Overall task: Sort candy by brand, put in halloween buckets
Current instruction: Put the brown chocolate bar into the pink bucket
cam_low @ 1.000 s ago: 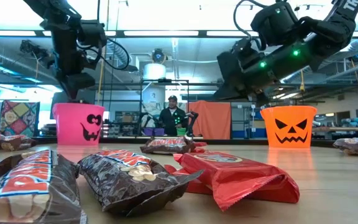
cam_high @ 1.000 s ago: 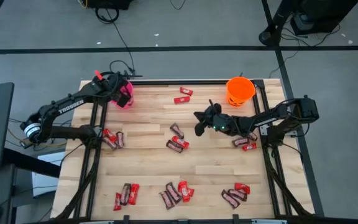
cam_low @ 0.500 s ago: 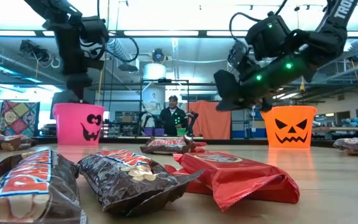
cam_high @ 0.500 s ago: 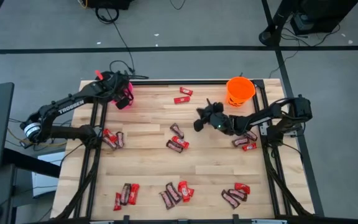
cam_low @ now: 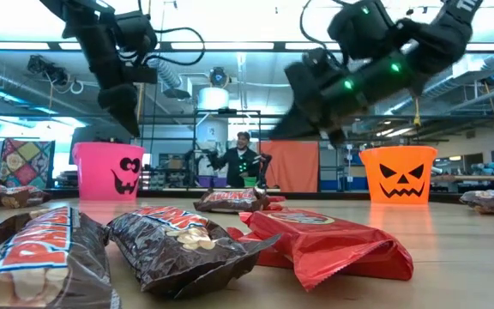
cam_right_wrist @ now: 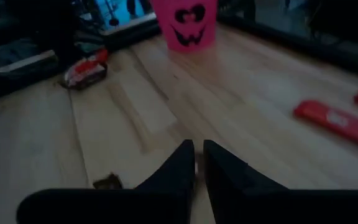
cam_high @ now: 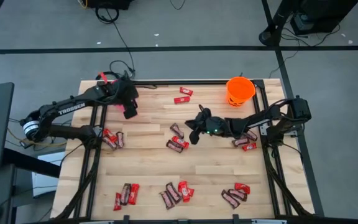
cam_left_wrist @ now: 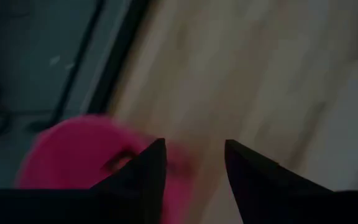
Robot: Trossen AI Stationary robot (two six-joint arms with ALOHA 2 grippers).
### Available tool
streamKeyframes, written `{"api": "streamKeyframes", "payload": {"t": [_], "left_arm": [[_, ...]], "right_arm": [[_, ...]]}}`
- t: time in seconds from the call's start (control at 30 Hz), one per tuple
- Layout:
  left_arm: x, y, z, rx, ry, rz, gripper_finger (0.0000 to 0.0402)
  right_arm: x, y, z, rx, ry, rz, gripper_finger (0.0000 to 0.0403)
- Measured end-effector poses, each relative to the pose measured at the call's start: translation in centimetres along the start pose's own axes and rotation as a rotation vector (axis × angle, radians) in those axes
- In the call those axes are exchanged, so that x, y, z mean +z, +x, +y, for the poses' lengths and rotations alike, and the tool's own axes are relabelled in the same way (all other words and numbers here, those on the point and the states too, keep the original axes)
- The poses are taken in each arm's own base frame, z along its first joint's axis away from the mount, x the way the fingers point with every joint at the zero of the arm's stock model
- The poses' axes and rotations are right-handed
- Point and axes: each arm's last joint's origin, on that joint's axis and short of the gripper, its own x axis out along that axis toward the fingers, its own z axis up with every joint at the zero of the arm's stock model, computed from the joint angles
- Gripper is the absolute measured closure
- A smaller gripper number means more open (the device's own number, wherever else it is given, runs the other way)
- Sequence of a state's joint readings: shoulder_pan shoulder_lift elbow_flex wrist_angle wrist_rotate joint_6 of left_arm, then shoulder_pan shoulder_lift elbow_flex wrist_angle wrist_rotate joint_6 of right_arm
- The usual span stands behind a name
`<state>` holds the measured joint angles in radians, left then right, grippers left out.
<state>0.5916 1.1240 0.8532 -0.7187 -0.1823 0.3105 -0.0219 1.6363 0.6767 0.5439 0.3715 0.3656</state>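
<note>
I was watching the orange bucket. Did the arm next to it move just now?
Yes. The right gripper slid away from the orange bucket, toward the middle of the table, and now sits near the candy there.

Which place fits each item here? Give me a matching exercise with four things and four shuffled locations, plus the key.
Things:
1. pink bucket
2. orange bucket
3. left gripper
4. right gripper

Places:
A. over the middle of the table, beside a candy pair
B. far right corner of the table
C. far left corner of the table
D. just inward of the pink bucket

Pairs: 1-C, 2-B, 3-D, 4-A
</note>
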Motion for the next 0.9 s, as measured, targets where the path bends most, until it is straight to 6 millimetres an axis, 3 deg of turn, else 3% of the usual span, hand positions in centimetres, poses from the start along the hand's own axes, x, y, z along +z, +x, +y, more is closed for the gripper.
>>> {"api": "streamKeyframes", "payload": {"t": [0.2, 0.43, 0.7, 0.9], "left_arm": [[1.2, -0.5, -2.1, -0.223, -0.009, -0.129, 0.0234], [3.2, 0.2, -4.8, -0.38, -0.066, -0.308, 0.0234], [5.2, 4.9, -7.1, -0.422, -0.078, -0.285, 0.0229], [6.5, 8.7, -8.4, -0.486, -0.066, -0.249, 0.0208]], "right_arm": [[2.0, 0.4, 0.8, -0.019, 0.045, -0.063, 0.0348], [0.5, 0.1, 0.9, -0.062, 0.045, 0.059, 0.0349], [-1.3, -0.3, 0.3, -0.093, -0.019, 0.252, 0.0348], [-1.8, -0.5, -0.3, -0.219, -0.114, 0.271, 0.0348]]}}
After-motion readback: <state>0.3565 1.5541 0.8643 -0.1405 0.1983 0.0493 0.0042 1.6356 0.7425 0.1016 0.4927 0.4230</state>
